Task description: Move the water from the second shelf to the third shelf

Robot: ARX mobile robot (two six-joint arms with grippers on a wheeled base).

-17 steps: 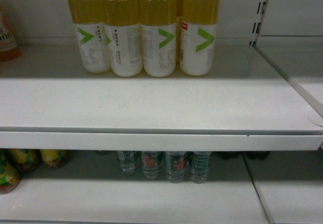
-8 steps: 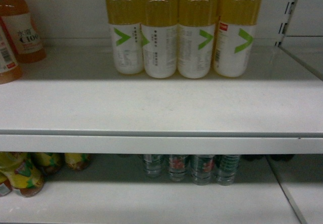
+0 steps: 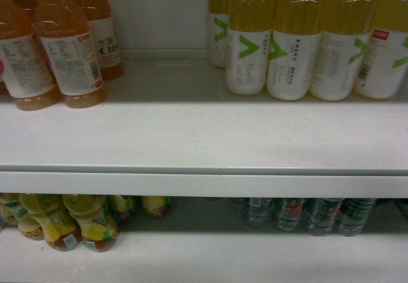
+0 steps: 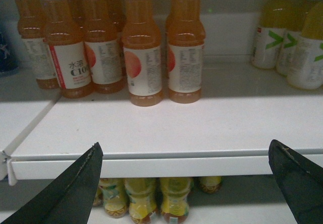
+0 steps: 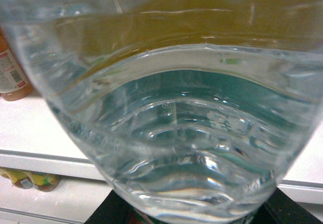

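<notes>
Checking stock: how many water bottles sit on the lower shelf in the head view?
4, side by side at the right. Only their lower parts show; more may hide behind.

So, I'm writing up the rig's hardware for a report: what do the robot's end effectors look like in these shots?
Only parts of them show. In the left wrist view, the left end effector has two matte black, tapering fingers with pale scuffing along their edges. In the right wrist view, only dark black corners of the right end effector show at the bottom edge. No cables or markings are visible; neither appears in the head view.
</notes>
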